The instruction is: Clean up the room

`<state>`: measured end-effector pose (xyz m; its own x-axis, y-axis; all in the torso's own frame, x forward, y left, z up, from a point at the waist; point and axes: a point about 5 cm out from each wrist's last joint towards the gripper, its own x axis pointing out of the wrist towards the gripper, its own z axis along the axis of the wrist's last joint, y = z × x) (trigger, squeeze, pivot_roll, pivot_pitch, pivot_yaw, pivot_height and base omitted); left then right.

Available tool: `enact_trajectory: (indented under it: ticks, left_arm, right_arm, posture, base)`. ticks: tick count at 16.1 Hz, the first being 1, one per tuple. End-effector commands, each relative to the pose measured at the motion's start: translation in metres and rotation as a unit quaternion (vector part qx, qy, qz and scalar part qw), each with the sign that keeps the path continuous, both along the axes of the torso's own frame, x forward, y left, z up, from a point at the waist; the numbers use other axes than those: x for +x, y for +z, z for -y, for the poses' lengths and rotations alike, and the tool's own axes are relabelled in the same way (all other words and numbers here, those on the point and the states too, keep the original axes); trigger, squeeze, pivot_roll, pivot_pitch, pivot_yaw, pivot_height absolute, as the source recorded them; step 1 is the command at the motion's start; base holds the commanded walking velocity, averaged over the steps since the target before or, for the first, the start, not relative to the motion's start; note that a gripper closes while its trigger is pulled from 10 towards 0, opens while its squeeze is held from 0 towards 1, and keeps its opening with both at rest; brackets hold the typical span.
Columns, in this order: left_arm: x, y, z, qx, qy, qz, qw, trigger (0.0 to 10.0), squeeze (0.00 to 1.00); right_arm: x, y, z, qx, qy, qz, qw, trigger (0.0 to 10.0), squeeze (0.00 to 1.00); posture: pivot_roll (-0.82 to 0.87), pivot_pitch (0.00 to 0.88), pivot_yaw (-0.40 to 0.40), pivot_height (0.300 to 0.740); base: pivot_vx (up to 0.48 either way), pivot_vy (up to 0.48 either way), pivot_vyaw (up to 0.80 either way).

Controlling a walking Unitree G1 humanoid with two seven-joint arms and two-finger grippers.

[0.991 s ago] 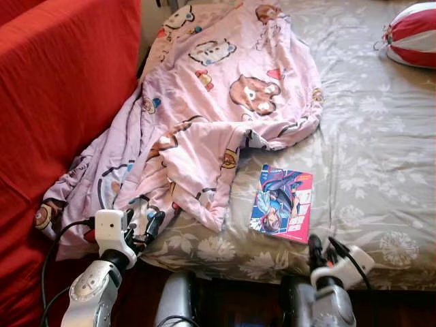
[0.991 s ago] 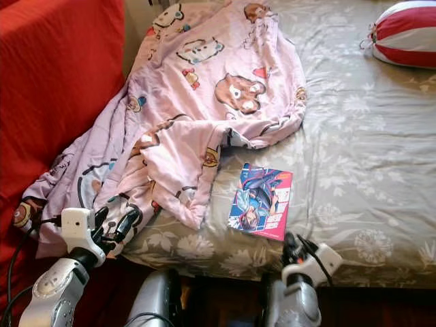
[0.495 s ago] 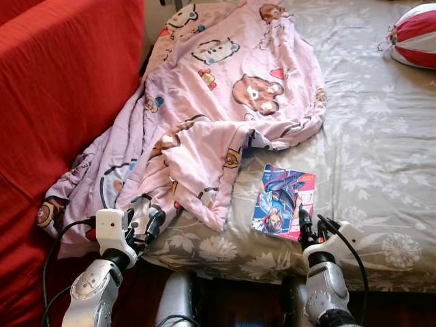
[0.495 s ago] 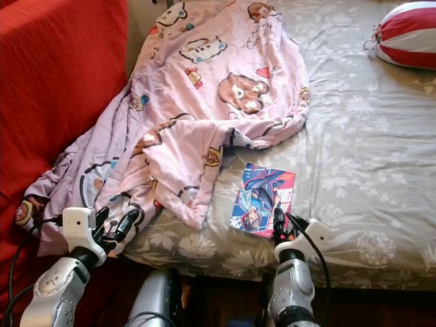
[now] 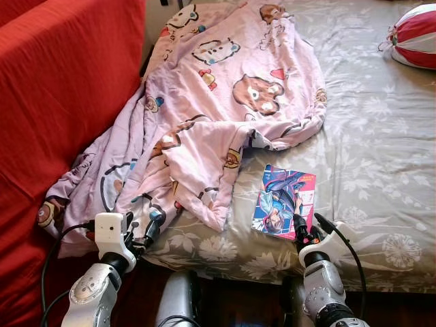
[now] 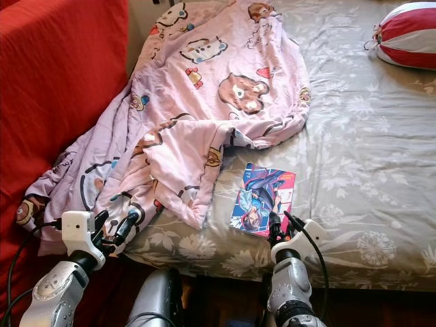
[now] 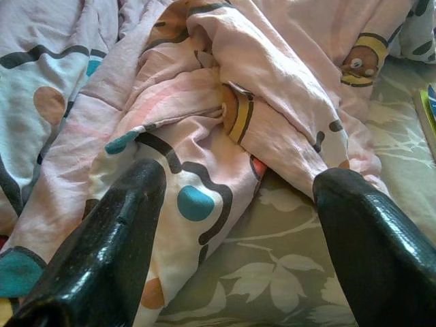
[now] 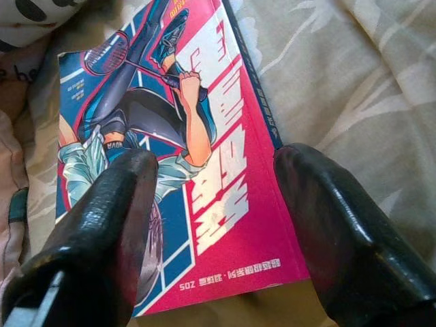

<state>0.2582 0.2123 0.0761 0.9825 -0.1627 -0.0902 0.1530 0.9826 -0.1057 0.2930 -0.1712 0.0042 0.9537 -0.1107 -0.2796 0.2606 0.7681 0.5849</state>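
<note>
Bed (image 5: pixel 381 150): grey sheet with pale floral print. Red sofa (image 5: pixel 61 88) along its left side.
Pink blanket (image 5: pixel 225 88): cartoon bear print, crumpled, draped from the bed's far end down over the near left edge.
Striped cushion (image 5: pixel 414 35): red and white, far right corner.
Comic book (image 5: pixel 284 202): flat on the sheet near the front edge, just beside the blanket; magenta and blue cover with a drawn figure.
Right gripper (image 8: pixel 211 204): jaws spread wide, straddling the book's near edge, holding nothing.
Left gripper (image 7: pixel 238 225): jaws wide open at the blanket's hem, empty.

My two arms are silver, jointed cylinders with white wrist housings. Left gripper (image 5: pixel 139 230) and right gripper (image 5: pixel 304 229) carry glossy black fingers; black cables loop off each wrist.
</note>
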Motion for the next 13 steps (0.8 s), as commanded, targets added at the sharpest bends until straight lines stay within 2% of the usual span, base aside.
enact_trajectory:
  ticks: [1, 3, 9, 11, 12, 13]
  left_arm:
    - [-0.006, -0.001, -0.009, 0.003, 0.016, -0.001, 1.000, 10.0, 0.00]
    - [-0.007, -0.003, -0.010, 0.005, 0.017, -0.004, 1.000, 10.0, 0.00]
    - [-0.009, -0.002, -0.010, 0.006, 0.015, -0.005, 1.000, 10.0, 0.00]
    - [-0.010, -0.002, -0.011, 0.007, 0.014, -0.006, 1.000, 10.0, 0.00]
    - [-0.010, -0.002, -0.011, 0.008, 0.014, -0.007, 1.000, 10.0, 0.00]
    - [-0.010, -0.002, -0.011, 0.009, 0.015, -0.006, 1.000, 10.0, 0.00]
  right_arm:
    - [-0.006, -0.009, -0.004, 0.014, -0.002, -0.027, 1.000, 10.0, 0.00]
    - [-0.013, -0.016, -0.001, 0.021, -0.013, -0.049, 0.998, 10.0, 0.00]
    - [-0.019, -0.023, 0.000, 0.031, -0.013, -0.065, 0.997, 10.0, 0.00]
    - [-0.020, -0.025, -0.002, 0.046, -0.005, -0.070, 0.996, 10.0, 0.00]
    - [-0.021, -0.027, -0.006, 0.077, 0.001, -0.075, 0.994, 10.0, 0.00]
    - [-0.022, -0.028, -0.007, 0.082, 0.001, -0.076, 0.994, 10.0, 0.00]
  posture:
    - [0.17, 0.186, 0.100, 0.603]
    - [0.17, 0.188, 0.101, 0.603]
    - [0.17, 0.190, 0.104, 0.603]
    - [0.17, 0.192, 0.106, 0.603]
    - [0.18, 0.194, 0.107, 0.603]
    - [0.18, 0.194, 0.107, 0.603]
  base:
    - [0.000, 0.000, 0.00]
    - [0.000, 0.000, 0.00]
    - [0.000, 0.000, 0.00]
    - [0.000, 0.000, 0.00]
    - [0.000, 0.000, 0.00]
    - [0.000, 0.000, 0.00]
